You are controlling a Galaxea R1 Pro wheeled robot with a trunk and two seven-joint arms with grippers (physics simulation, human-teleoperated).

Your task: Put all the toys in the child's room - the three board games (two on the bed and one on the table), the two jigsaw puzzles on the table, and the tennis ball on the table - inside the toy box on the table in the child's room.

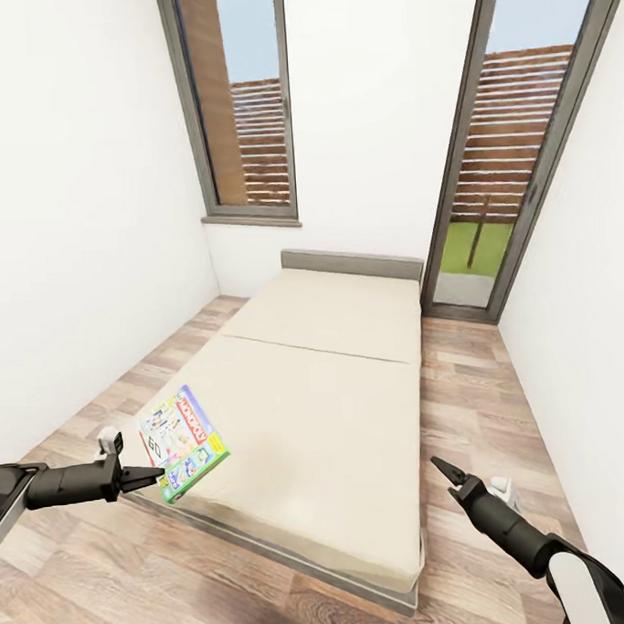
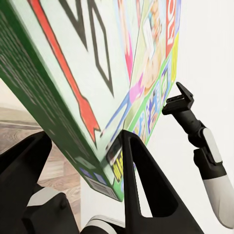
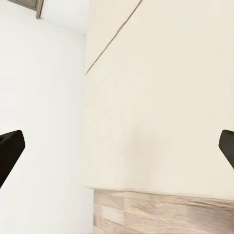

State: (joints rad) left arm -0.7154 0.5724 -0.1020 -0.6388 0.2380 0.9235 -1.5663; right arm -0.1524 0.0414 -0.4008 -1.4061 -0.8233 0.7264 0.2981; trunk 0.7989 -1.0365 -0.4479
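A green-edged, cartoon-covered board game (image 1: pixel 182 442) hangs tilted over the near left corner of the bed (image 1: pixel 335 393). My left gripper (image 1: pixel 154 476) is shut on its near edge. In the left wrist view the box (image 2: pixel 97 73) sits wedged between the two black fingers of that gripper (image 2: pixel 84 136). My right gripper (image 1: pixel 446 472) hovers by the bed's near right side with its fingers spread wide, open and holding nothing. It also appears in the left wrist view (image 2: pixel 178 102). The right wrist view looks past the right gripper (image 3: pixel 117 146) onto bare beige mattress (image 3: pixel 161 97).
White walls close in on both sides of the bed. A dark-framed window (image 1: pixel 242 105) and a tall glass door (image 1: pixel 514 155) stand behind the grey headboard (image 1: pixel 351 264). Wood-plank floor (image 1: pixel 471 386) runs in strips along both sides and in front.
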